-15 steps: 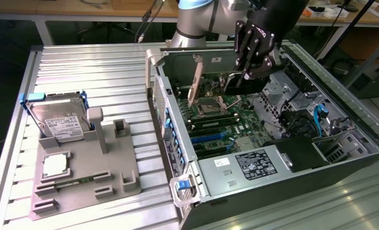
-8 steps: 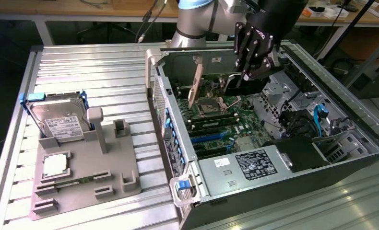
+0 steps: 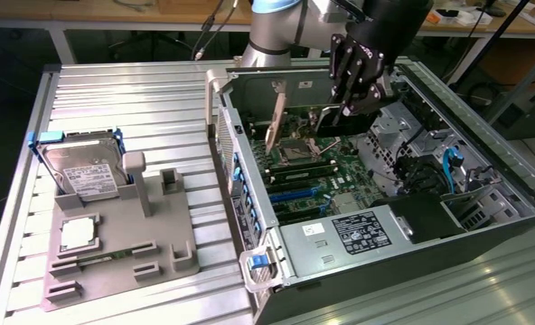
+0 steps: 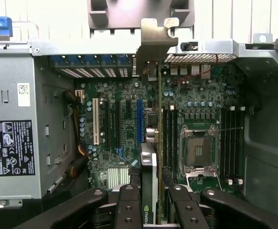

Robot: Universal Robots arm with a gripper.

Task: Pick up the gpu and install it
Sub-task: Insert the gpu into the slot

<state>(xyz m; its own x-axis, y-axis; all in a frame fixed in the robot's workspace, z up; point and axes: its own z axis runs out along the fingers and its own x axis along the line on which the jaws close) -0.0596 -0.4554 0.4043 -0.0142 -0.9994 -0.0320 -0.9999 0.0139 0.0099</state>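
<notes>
The exterior view is brightly and evenly lit from overhead; the ribbed table (image 3: pixel 114 95) gleams pale at ten o'clock, and shadow pools inside the case (image 3: pixel 221 101) at four o'clock. In the wrist view the gpu (image 4: pixel 156 43) bracket catches soft light; the motherboard (image 4: pixel 120 124) is dimmer.

A ribbed surface (image 3: pixel 132 101) of pale metal slats spans the scene under even indoor light. Behind it stands a bench (image 3: pixel 69 13) with a light wooden top and white legs, and cables (image 3: pixel 206 30) hang from it. Dark floor (image 3: pixel 5 88) shows at the exterior view's left.
</notes>
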